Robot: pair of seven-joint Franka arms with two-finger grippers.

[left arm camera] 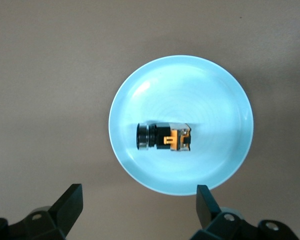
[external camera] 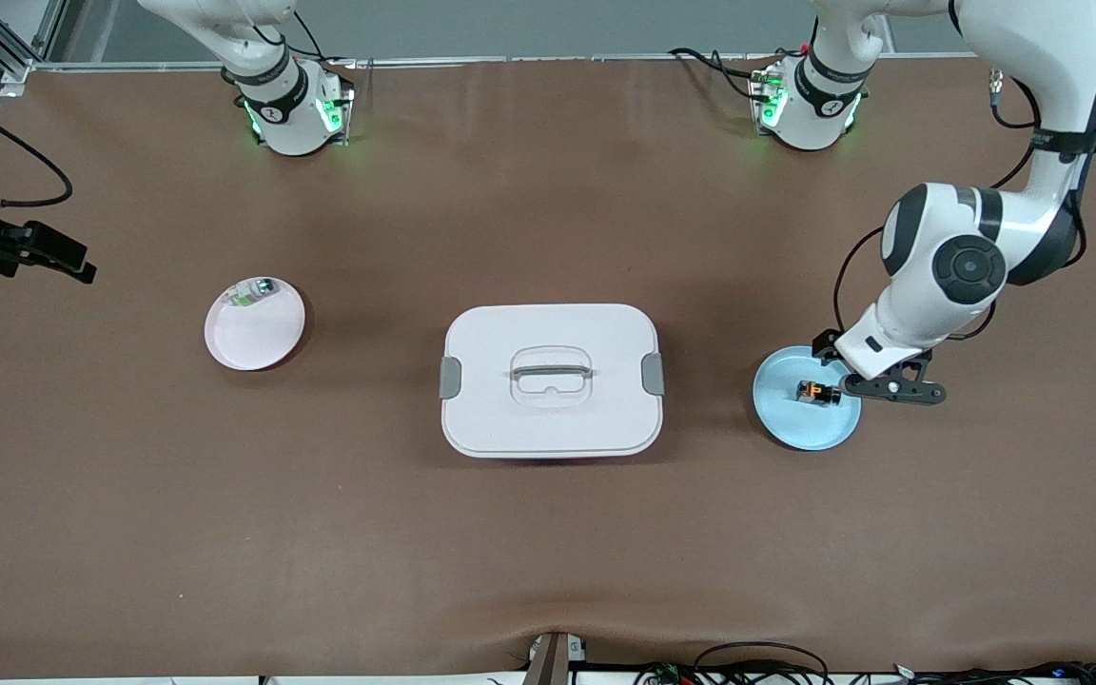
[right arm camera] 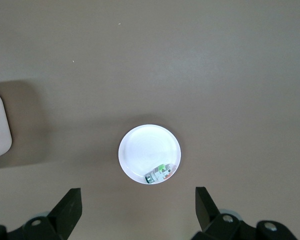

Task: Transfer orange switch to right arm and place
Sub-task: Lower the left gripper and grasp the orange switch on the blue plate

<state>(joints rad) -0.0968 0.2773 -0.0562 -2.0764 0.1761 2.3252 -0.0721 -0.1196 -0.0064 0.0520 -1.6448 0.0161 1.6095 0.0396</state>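
Two arms share this table, and in the front view you see the left gripper point(external camera: 876, 381) low over the edge of the blue plate point(external camera: 795, 423), jaws spread wide and empty, with the orange switch point(external camera: 819, 392) lying on its side on that plate just beside the fingers. The right arm waits high toward its own end of the table, its gripper visible here at the far left edge; the pink plate point(external camera: 253, 328) with the small whitish-green part point(external camera: 251, 293) sits on that side, and the white lidded box point(external camera: 551, 379) lies between the two plates. Your main risk, judging from this, is a finger catching the plate rim on the way down and tipping or sliding the plate. In the left wrist view the orange switch point(left arm camera: 164, 137) is a tiny black block with a round black end and a bright orange clip, lying near the middle of the blue plate point(left arm camera: 220, 90); it looks liable to roll or skid on the glossy surface if you pinch it off-centre. In the right wrist view the right gripper point(right arm camera: 137, 210) hangs wide open and empty above the pink plate point(right arm camera: 140, 145); a poor first grip would leave too little of the switch exposed for the handover.
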